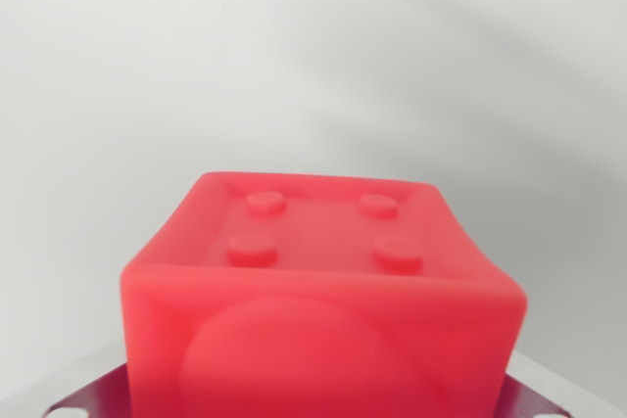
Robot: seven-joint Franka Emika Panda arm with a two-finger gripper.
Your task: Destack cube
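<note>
One red cube (323, 301) fills the lower middle of the wrist view, so close to the lens that its near face runs off the bottom edge. No arm links show, and the gripper's fingers show only in part; the pincer is closed on the cube and has hold of it. At the lower left corner one of the gripper's fingers, pale with a dark pad, shows beside the cube, and the cube's left side rises from there with a rounded corner. Its top face is a shallow recess with a raised rim, and four round studs (321, 227) stand in it, two nearer and two farther. The near face carries a large round bulge, soft in outline and slightly blurred. At the lower right corner the gripper's other finger (549, 394) appears, partly behind the cube's right edge. Whether the cube sits on another block cannot be seen, as its underside is out of view. Behind and above it lies a plain light grey surface (313, 56), crossed by faint diagonal shadows toward the upper right.
</note>
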